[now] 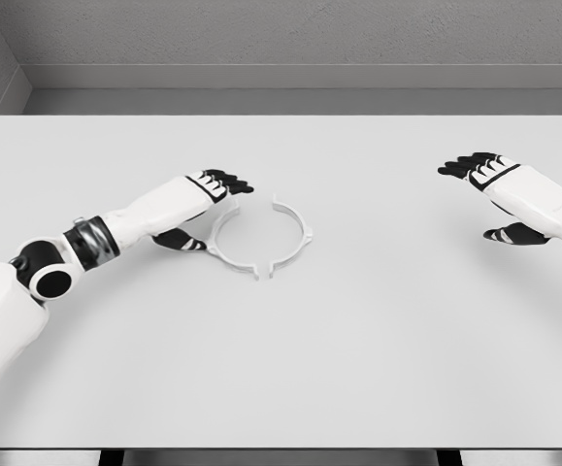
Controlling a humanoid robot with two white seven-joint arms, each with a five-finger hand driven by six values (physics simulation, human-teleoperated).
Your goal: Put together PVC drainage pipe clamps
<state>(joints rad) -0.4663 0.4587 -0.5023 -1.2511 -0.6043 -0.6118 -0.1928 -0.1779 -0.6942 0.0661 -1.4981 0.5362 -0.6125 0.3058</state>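
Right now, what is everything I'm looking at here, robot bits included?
Clamp halves: two, white, curved, lying on the table left of its middle, facing each other to form a ring.
Table: one, white, fills most of the view.
Wall: grey, behind the table.
Left hand: one, white with black fingers, open, right beside the ring's left half.
Right hand: one, white with black fingers, open, over the table's far right, holding nothing.

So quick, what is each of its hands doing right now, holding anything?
Left hand: open, fingers extended, holding nothing, right beside the white clamp ring.
Right hand: open, holding nothing, out over the table, far from the ring.
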